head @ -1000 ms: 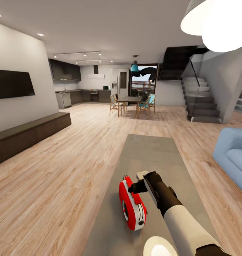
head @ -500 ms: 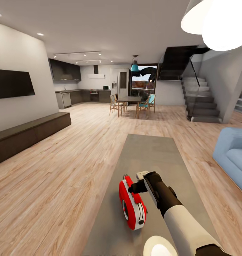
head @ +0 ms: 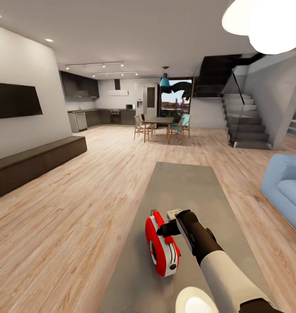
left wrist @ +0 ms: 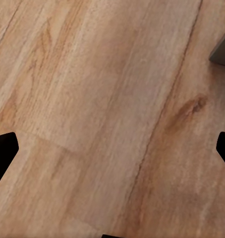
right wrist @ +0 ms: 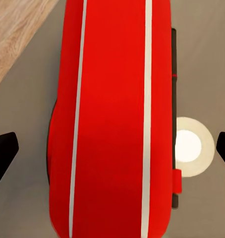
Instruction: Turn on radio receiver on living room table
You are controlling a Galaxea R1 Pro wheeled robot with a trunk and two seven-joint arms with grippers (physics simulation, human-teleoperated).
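Note:
The small red radio receiver (head: 162, 250) stands on edge near the front of the long grey table (head: 187, 187), its round dial facing left. My right gripper (head: 164, 229) sits at the radio's top end, touching or nearly touching it. In the right wrist view the radio's red body with white stripes (right wrist: 110, 114) lies close between the fingertips (right wrist: 4, 151). They stand wide apart, so the right gripper (right wrist: 112, 153) is open. My left gripper (left wrist: 112, 151) hangs open over the bare wood floor.
A blue sofa (head: 287, 191) stands right of the table and a dark low bench (head: 34, 163) runs under the wall TV (head: 13, 101) at the left. A dining table with chairs (head: 161, 126), the kitchen and a staircase (head: 245, 126) lie beyond. A big pendant lamp (head: 269, 21) hangs overhead.
The whole picture has shifted up a little, so the camera has moved. The right gripper stays at the radio's top, and the radio stands as before.

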